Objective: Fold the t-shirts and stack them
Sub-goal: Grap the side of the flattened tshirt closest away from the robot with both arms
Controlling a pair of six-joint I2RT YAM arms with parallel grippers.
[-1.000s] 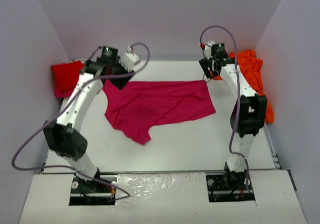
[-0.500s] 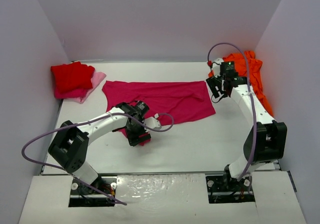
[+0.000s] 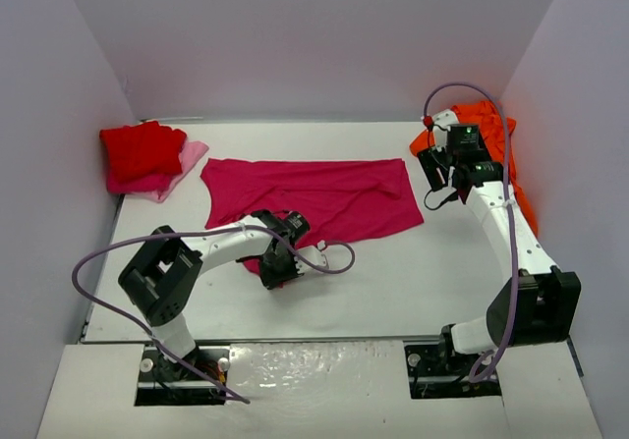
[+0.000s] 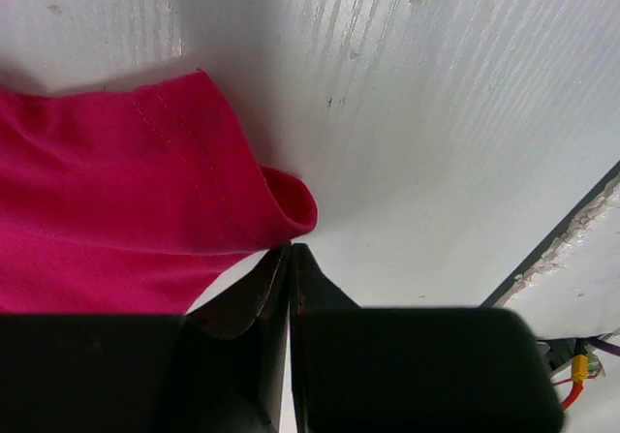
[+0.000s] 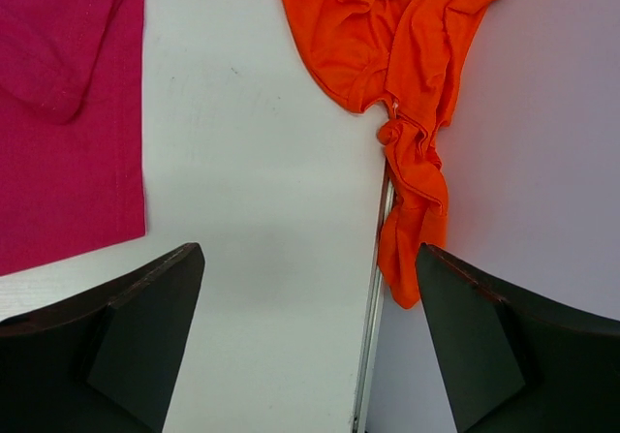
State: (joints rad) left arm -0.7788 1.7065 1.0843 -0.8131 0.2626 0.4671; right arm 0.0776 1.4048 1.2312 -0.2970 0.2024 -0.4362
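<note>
Tabletop (image 3: 413, 272) white, walls (image 3: 295, 46) pale lilac; magenta t-shirt (image 3: 324, 195) spread centrally, red t-shirt (image 3: 141, 148) far left, orange t-shirt (image 3: 488, 133) far right. Left gripper (image 4: 291, 250), now closed, has dropped from the far-left corner to the magenta sleeve; right gripper (image 5: 308, 255) stays wide open.

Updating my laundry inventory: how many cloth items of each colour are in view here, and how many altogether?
Red cloth: 1
Light pink cloth, under the red one: 1
Magenta cloth: 2
Orange cloth: 1
Total: 5
</note>
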